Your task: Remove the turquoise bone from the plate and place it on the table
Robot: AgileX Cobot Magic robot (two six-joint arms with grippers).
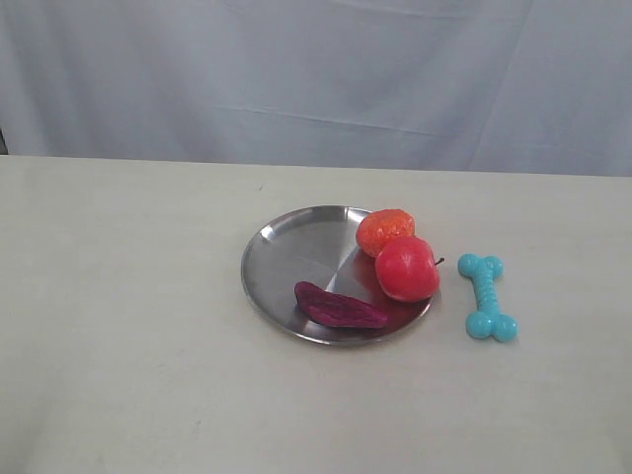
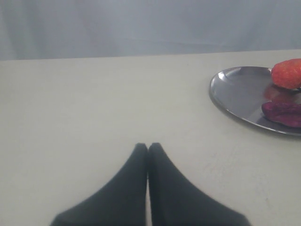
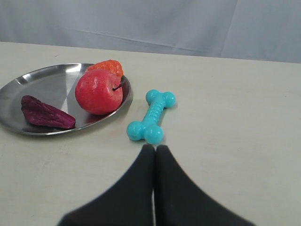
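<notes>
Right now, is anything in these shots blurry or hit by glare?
Exterior view: even light, only a mild sheen on the plate, turquoise bone sharp. Left wrist view: left gripper soft-edged. Right wrist view: right gripper blurred, bone crisp.

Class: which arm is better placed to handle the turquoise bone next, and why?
Probably right: the turquoise bone lies on the table ahead of the right gripper, right of the plate; the left gripper is across the plate.

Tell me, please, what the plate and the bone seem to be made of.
The plate looks like polished metal, probably steel: silvery, with bright mirror-like reflections. The bone looks like moulded rubber or soft plastic: even turquoise, ribbed shaft, slight sheen; the pictures cannot settle which.
</notes>
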